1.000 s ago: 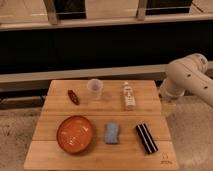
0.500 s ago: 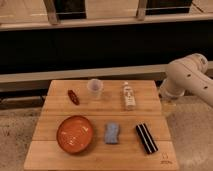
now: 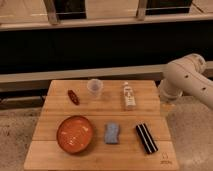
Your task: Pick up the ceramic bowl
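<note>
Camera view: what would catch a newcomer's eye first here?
The glossy orange-red ceramic bowl at the front left of the wooden table stands out first, as the largest thing there. Next comes the white robot arm bending in from the right, its claw hanging beside the table's right edge, well away from the bowl.

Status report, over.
Gripper in frame, open; arm at wooden table's right edge. Ceramic bowl front-left, untouched. Blue sponge beside it, apart.

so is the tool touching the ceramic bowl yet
Apart. The camera view shows the tool beside the table's right edge, while the ceramic bowl sits at the front left, with the blue sponge and bare wood between them.
</note>
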Controlling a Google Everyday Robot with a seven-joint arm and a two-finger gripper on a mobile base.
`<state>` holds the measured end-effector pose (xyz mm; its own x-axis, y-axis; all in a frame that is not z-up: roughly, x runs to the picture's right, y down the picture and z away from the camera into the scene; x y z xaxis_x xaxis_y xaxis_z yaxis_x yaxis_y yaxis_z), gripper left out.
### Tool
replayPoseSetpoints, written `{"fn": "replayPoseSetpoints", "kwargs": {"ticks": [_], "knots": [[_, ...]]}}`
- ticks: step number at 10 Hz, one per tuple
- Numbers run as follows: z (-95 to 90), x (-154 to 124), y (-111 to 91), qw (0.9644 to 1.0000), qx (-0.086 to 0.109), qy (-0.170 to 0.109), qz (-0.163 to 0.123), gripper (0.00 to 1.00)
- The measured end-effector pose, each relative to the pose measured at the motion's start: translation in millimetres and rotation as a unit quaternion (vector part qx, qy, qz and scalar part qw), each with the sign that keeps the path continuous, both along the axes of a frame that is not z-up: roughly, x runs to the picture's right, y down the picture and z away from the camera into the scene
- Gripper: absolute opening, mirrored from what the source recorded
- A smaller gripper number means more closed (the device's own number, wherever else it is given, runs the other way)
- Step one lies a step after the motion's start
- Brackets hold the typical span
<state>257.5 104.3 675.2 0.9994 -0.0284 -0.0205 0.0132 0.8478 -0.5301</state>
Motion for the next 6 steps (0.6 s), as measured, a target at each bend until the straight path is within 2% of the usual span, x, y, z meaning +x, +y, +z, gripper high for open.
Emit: {"fn": "replayPoseSetpoints", "kwargs": {"ticks": [2, 6], "knots": [[-4.0, -28, -1, 0.9997, 0.003, -0.013, -0.018, 0.8], [-10.9, -55, 3, 0.9977, 0.005, -0.033, -0.06, 0.8]]}}
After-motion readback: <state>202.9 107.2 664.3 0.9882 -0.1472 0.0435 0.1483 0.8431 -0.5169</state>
